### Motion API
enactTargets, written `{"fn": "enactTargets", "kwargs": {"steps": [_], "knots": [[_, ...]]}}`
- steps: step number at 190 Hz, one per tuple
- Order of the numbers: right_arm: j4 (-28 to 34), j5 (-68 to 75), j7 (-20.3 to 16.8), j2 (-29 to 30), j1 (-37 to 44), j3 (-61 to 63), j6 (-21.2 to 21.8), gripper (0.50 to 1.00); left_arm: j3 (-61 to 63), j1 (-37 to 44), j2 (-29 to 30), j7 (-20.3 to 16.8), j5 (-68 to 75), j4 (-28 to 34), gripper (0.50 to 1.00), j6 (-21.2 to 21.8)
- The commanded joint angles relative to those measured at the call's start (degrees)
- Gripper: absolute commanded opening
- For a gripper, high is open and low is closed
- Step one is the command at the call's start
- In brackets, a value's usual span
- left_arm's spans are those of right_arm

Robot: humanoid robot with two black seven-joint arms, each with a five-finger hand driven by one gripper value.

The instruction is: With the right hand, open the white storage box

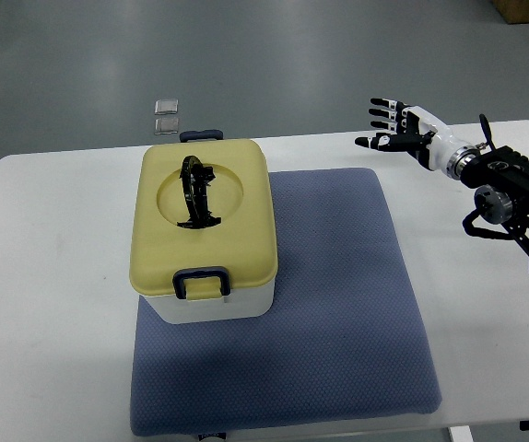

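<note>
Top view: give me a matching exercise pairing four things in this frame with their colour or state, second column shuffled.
Things:
1. storage box lid
2. mat
3. right hand
4. front latch

States:
A. blue, lying under the box
B. open, fingers spread, away from the box
C. pale yellow, closed on the box
D. dark, down at the lid's near edge

Pairs: 1-C, 2-A, 3-B, 4-D

A white table [52, 276] stands on a grey, glossy floor [274, 55]; a brown box corner [527, 11] sits far right.
</note>
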Motion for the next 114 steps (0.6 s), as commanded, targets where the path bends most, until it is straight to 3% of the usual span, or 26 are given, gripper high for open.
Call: {"fn": "enactTargets", "kwargs": {"steps": [1, 54, 114], "knots": [[0.3, -4.9, 1.1, -0.6, 2.0, 0.0, 0.4, 0.924, 0.0, 0.0, 0.0, 0.0, 0.0, 0.0, 1.000, 0.0], [6.9, -20.4, 4.1, -3.5, 8.3, -0.1, 1.1, 0.924, 0.0, -0.1, 0.0, 0.0, 0.0, 0.0, 1.000, 0.0], [12.1, -31.0, 5.0, -4.3, 21.8, -3.9, 7.7, 0.924, 0.0, -0.6, 0.0, 0.0, 0.0, 0.0, 1.000, 0.0]]}}
